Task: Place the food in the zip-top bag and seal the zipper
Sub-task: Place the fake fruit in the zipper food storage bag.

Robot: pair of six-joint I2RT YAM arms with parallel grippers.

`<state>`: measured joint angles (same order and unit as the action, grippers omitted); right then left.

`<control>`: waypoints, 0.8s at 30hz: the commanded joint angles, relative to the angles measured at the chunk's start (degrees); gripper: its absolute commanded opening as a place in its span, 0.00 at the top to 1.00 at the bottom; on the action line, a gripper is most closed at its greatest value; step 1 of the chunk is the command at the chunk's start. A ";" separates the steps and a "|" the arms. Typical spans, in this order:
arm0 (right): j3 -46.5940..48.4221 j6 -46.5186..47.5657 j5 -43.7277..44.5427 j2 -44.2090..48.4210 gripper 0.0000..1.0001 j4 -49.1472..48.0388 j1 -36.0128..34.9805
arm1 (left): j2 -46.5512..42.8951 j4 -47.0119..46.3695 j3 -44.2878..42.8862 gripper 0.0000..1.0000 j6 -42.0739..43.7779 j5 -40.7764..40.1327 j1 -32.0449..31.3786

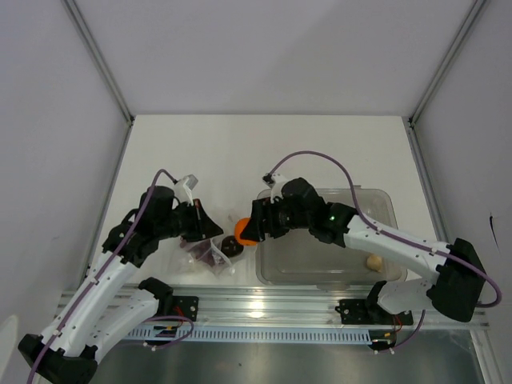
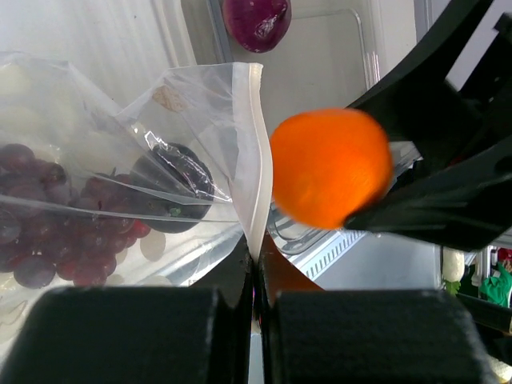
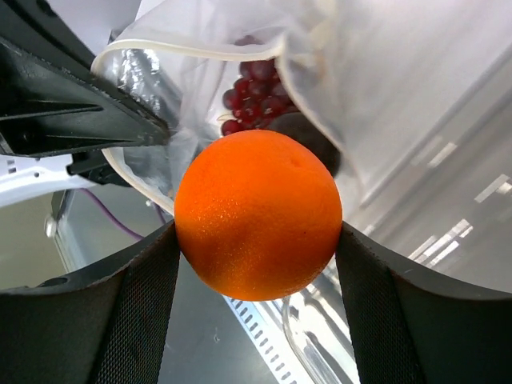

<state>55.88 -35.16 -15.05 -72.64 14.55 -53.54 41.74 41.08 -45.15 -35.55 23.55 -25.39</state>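
Observation:
My right gripper (image 1: 250, 228) (image 3: 258, 240) is shut on the orange ball (image 1: 243, 230) (image 3: 258, 192) (image 2: 330, 166) and holds it just beside the open mouth of the zip-top bag (image 1: 204, 250) (image 2: 120, 120) (image 3: 240, 32). My left gripper (image 1: 210, 230) (image 2: 258, 258) is shut on the bag's whitish zipper (image 2: 258, 160) (image 3: 184, 48) and holds that edge up. Inside the bag lie the dark red grape bunch (image 2: 56, 216) (image 3: 252, 100) and the blackish lump (image 2: 172, 188). The purple fruit (image 2: 258, 20) lies beyond the bag. The beige lump (image 1: 374, 262) sits in the tub.
The rigid clear tub (image 1: 376, 200) stands right of the bag, under my right arm. A metal rail (image 1: 264, 308) runs along the near table edge. Grey walls close in the table at the left, right and back.

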 commanded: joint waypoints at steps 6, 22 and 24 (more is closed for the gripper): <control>4.85 1.94 -3.49 -8.04 0.99 -7.16 -4.56 | 0.45 1.02 -3.90 0.99 0.92 0.18 -0.37; 8.11 0.79 -1.30 -16.39 0.84 -13.93 -5.26 | -1.04 1.72 -6.09 0.99 0.22 2.29 -0.37; 8.11 0.79 -0.86 -17.00 0.84 -16.30 -5.35 | -1.30 1.98 -6.18 1.00 0.13 2.38 -0.37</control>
<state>61.58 -34.37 -16.97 -88.60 3.77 -58.43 41.60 43.59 -48.42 -35.55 24.27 -25.39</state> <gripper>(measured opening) 0.747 0.004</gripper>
